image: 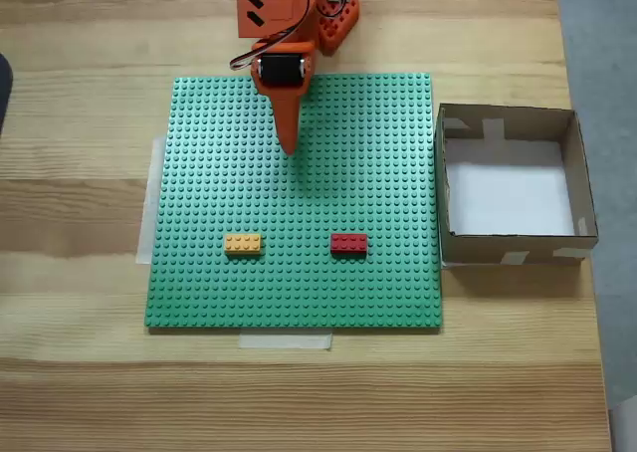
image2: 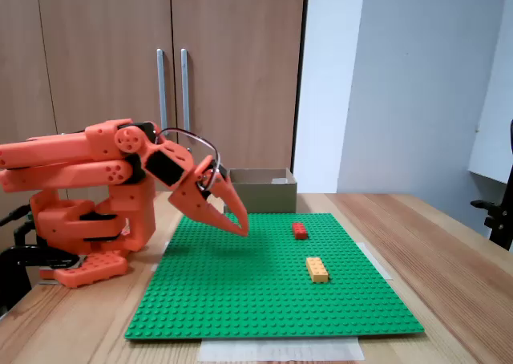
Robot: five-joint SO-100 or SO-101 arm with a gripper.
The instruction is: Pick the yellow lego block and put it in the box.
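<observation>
The yellow lego block (image: 243,243) (image2: 317,268) lies flat on the green baseplate (image: 299,293) (image2: 256,300), in its front left part in the top-down fixed view. The cardboard box (image: 517,248) (image2: 260,189) stands empty just off the plate's right edge there, white bottom showing. My orange gripper (image: 290,147) (image2: 241,230) hovers over the plate's far middle, well away from the block and pointing down toward the plate. Its jaws are together with nothing between them.
A red brick (image: 348,243) (image2: 300,230) sits on the plate to the right of the yellow one in the top-down view. The arm's base (image: 336,19) (image2: 92,228) stands at the table's far edge. Tape strips hold the plate down.
</observation>
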